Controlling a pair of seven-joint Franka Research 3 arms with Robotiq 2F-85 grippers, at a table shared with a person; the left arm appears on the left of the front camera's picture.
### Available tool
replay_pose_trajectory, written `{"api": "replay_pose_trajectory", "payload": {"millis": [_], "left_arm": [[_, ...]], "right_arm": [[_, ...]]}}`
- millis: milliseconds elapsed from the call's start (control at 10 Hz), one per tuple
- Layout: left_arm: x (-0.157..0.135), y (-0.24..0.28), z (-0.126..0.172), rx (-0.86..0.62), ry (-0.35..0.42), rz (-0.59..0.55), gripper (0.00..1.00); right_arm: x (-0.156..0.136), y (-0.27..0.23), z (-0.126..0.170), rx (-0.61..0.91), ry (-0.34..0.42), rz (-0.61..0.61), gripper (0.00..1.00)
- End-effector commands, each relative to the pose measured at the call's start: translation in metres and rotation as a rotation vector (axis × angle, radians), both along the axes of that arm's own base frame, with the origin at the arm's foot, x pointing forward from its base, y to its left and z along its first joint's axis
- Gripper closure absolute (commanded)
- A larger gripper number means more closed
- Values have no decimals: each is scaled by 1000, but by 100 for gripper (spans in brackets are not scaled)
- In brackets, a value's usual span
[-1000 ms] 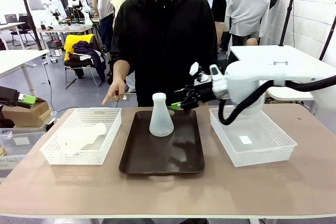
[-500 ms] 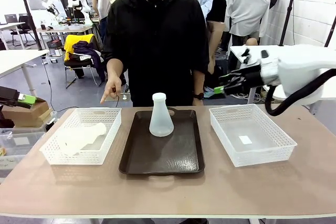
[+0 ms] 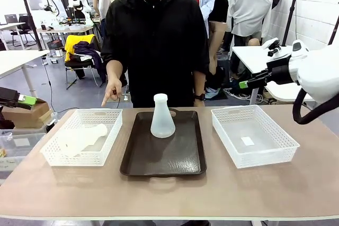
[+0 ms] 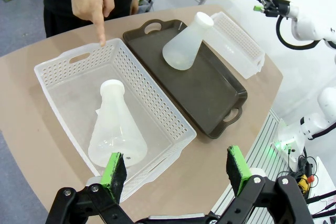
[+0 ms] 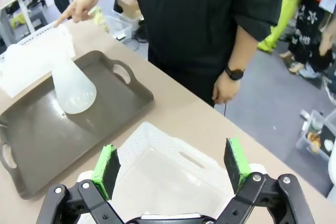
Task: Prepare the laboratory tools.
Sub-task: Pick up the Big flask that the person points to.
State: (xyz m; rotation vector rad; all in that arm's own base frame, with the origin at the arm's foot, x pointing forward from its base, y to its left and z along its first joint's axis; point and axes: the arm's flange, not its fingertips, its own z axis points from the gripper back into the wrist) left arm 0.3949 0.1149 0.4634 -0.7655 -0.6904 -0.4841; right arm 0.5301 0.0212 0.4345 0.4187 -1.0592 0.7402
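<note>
One frosted-white conical flask [image 3: 162, 117] stands upright on the dark brown tray [image 3: 163, 160]; it also shows as the flask [image 4: 186, 43] in the left wrist view and the flask [image 5: 73, 86] in the right wrist view. A second flask [image 3: 80, 137] lies on its side in the left white basket [image 3: 54, 156], seen close as the flask [image 4: 114, 128]. My left gripper [image 4: 176, 169] hangs open to the left of that basket. My right gripper [image 3: 244, 84] is open, raised above the right basket [image 3: 266, 153], holding nothing; in its own view the right gripper [image 5: 171, 166] hangs over the basket [image 5: 157, 156].
A person in black stands at the far side and points with one hand [image 3: 113, 92] at the left basket, the finger [image 4: 100, 32] near its far rim. The right basket holds just a small white label [image 3: 247, 141]. Bare tabletop [image 3: 169, 194] lies along the near edge.
My right arm has drawn back to the right and upward, away from the upright flask on the tray, to a spot above the right basket. The flasks have not moved.
</note>
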Motion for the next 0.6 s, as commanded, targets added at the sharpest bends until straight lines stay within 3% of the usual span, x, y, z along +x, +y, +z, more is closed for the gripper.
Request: {"api": "replay_pose_trajectory", "payload": {"millis": [0,200,300,400,500], "left_arm": [[-1,1,1,-11,-6,-6,0],[-1,1,1,-11,-6,-6,0],[0,0,0,0,0,0,0],[5,-13,19,80,10,-10,0],[15,-34,45,171,-34,-40,0]], "right_arm": [[-15,2,5,15,13,-14,0],[-14,5,3,16,-12,-20,0],[-8,1,-1,3,14,-9,0],[-8,1,-1,3,14,-9,0],[-8,1,-1,3,14,-9,0]]}}
